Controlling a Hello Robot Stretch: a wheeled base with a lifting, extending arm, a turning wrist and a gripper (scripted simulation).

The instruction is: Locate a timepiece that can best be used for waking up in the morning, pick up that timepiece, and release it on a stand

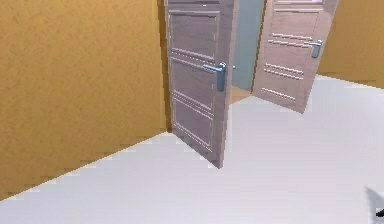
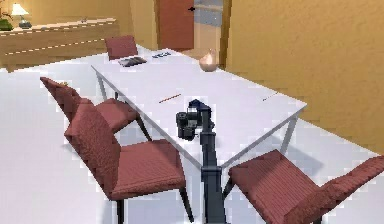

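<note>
A: Gripper (image 2: 187, 123) at the white table (image 2: 245, 100); we can't tell if it holds anything. Timepiece?
B: We can't place it. Driving off now could knock the arm (image 2: 210, 170) into the near red chairs (image 2: 125, 160).

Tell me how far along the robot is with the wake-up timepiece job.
Nothing looks done yet. In hand: the gripper shows against the white table, and I can't tell whether it holds anything. The forward view faces a half-open wooden door, so the robot is probably searching. Left: find the timepiece, pick it up, release it on a stand.
</note>
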